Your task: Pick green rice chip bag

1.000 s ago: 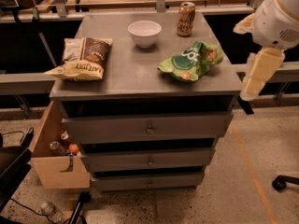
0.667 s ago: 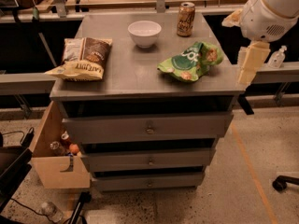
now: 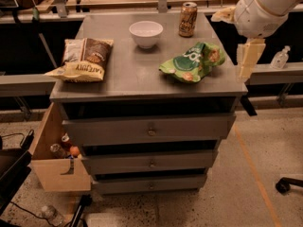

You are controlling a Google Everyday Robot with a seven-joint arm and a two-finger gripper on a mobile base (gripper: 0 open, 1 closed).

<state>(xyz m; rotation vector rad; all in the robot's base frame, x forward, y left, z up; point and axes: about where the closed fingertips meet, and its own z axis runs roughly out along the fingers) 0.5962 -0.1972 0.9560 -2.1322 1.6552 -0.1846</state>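
- Now my tool point(image 3: 247, 60) hangs just off the right edge of the tabletop point(image 3: 128, 77), near its front right corner. It has come inward from a second ago, when it sat further out to the right.
- Whether my tool is open or closed I cannot tell. Nothing appears to be in it, and it touches nothing.
- Meanwhile the green rice chip bag point(image 3: 191, 63) has not moved. It lies crumpled on the right part of the tabletop, in front of the drink can point(image 3: 188, 19) and to the right of the white bowl point(image 3: 146, 33).
- The brown chip bag point(image 3: 84, 58) stays well apart at the left edge, so I see little chance of taking the wrong one.
- I judge this to be the approach: the gap to the bag is closing, but my tool is beside the tabletop, not yet above the bag.
- Next I would need to cross the edge, settle over the bag and descend. The glossy film may slide under contact, and the can stands near behind it.
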